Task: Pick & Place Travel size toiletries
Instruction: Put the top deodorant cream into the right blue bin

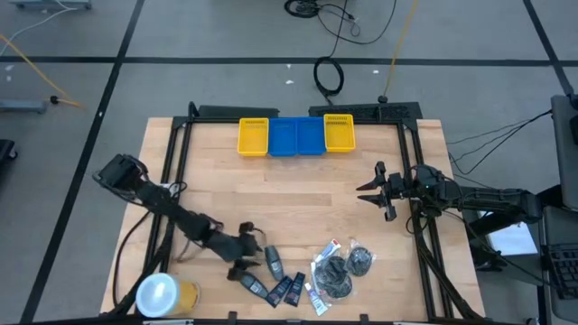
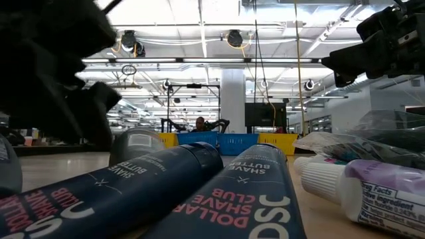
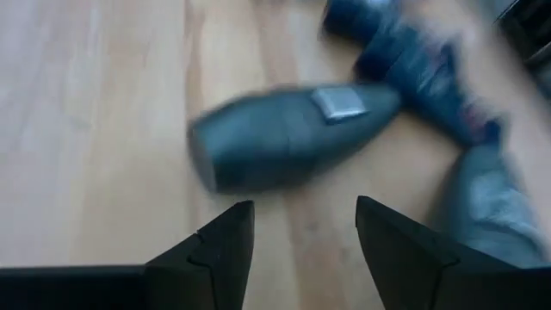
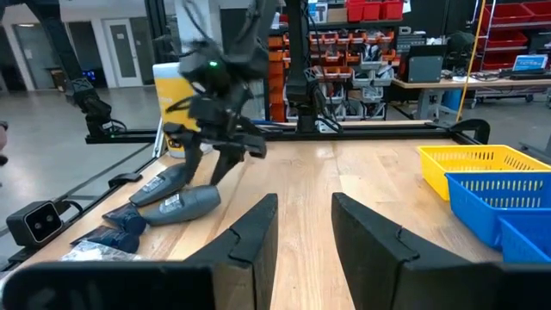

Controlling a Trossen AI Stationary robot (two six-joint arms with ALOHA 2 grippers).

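My left end effector [image 1: 242, 253] hangs low over the tabletop [image 1: 298, 199] with its fingers [image 3: 215, 250] spread apart and nothing between them; in its wrist view the dark grey bottle [image 3: 288, 138] lies on its side just past the fingertips, not touching them. The bottle carries a small grey label I cannot read. My right end effector [image 1: 372, 191] waits well away from that bottle, on the far side of the tabletop, fingers parted and empty.

From the low view I can read red and white lettering on the navy tubes [image 2: 219, 192] lying closest to the lens: "DOLLAR SHAVE CLUB", "DSC" and "SHAVE BUTTER". Beside them a white tube [image 2: 372, 189] with a ribbed cap shows part of a facts panel with the word "ingredient".

The toiletries sit in a cluster around the grey bottle: navy packets [image 1: 284, 289] just beside it, clear pouches [image 1: 343, 266] with dark round contents a little further along. A white-topped yellow container [image 1: 164, 295] stands near the bottle's other side.
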